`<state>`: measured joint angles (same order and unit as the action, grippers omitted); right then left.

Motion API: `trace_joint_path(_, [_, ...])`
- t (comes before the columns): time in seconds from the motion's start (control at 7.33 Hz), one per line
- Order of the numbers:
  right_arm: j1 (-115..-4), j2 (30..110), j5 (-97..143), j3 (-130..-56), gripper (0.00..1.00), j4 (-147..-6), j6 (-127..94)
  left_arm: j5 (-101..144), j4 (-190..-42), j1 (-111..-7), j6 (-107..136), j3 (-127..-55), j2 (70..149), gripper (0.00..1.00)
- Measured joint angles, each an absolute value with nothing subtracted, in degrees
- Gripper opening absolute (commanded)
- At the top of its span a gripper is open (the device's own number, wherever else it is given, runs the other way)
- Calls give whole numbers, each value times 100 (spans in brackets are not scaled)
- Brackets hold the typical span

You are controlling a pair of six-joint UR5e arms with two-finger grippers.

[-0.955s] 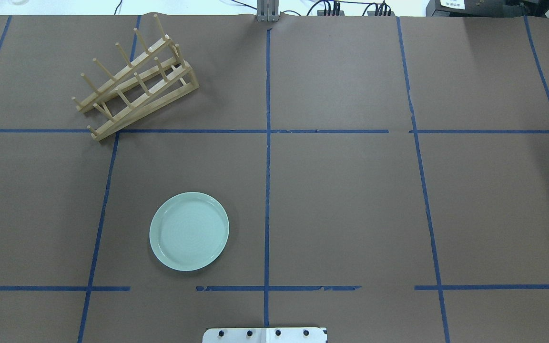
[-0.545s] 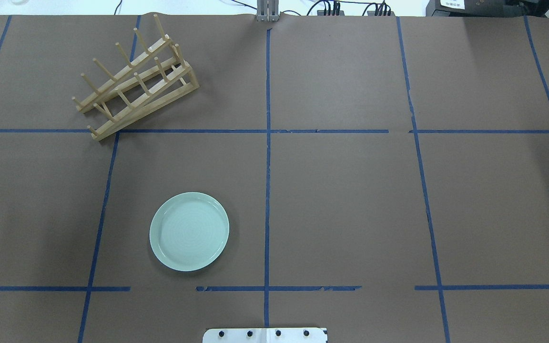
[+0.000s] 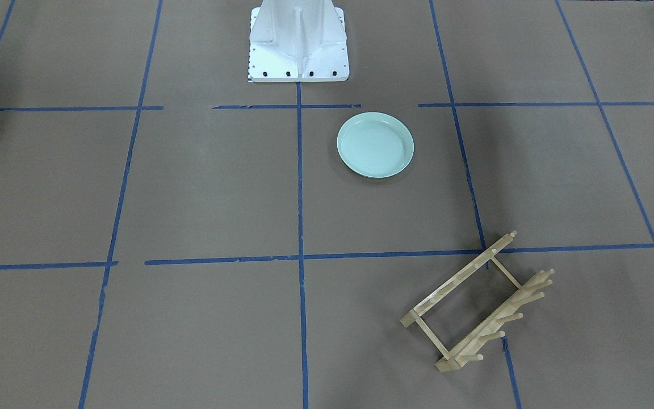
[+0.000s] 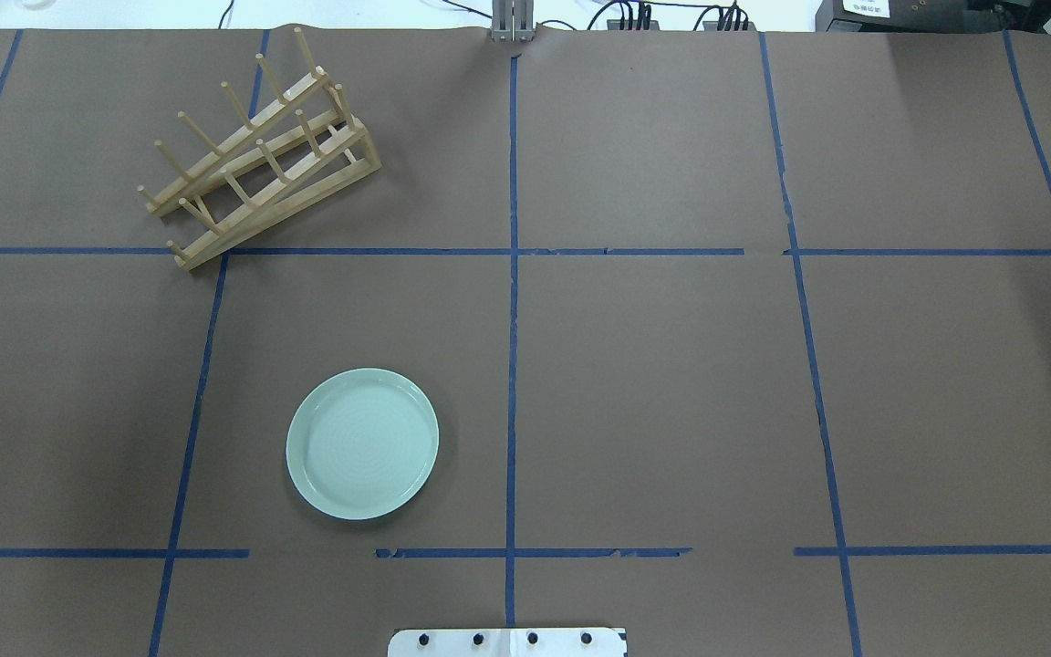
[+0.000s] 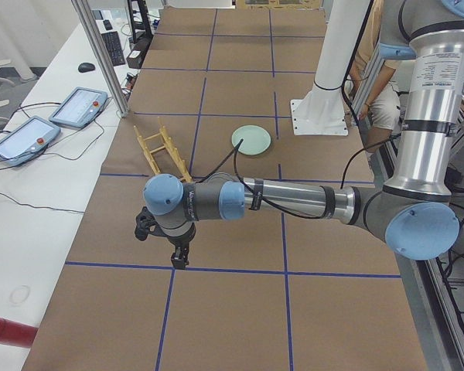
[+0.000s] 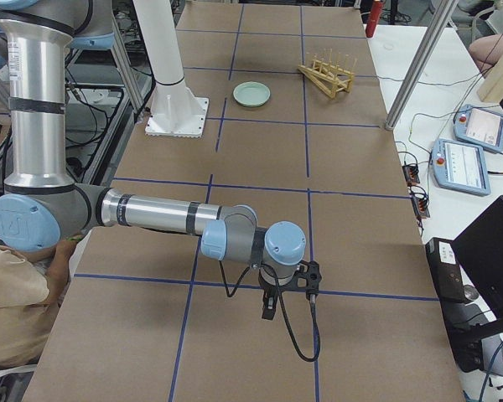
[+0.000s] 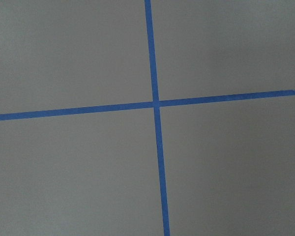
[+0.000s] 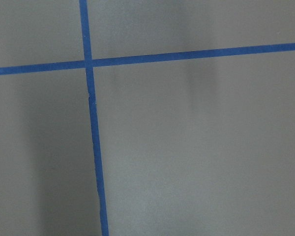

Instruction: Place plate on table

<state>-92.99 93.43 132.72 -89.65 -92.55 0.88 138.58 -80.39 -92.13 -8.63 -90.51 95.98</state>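
Note:
The pale mint-green plate (image 4: 362,444) lies flat on the brown table (image 4: 671,383), left of the centre tape line and near the robot base; it also shows in the front view (image 3: 375,144). Neither gripper appears in the overhead or front view. My left gripper (image 5: 179,257) hangs over the table's left end, far from the plate (image 5: 251,140). My right gripper (image 6: 268,308) hangs over the table's right end, far from the plate (image 6: 252,93). I cannot tell whether either is open or shut. Both wrist views show only bare paper and tape lines.
A light wooden peg rack (image 4: 256,146) stands at the far left of the table, beyond the plate. The white robot base (image 4: 507,642) is at the near edge. Tablets (image 5: 81,106) lie on a side bench.

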Motion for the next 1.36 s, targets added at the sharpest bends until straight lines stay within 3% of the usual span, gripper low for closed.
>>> trace_joint_path(0.68, [-9299,9341,13271,-8964,100,-9255,88,13899,-7562,-9218,-863,-9474,9550,100])
trace_joint_path(1.36, [-9299,9343,13271,-8959,100,-9255,88,13911,-7691,-9209,-884,-9351,9395,100])
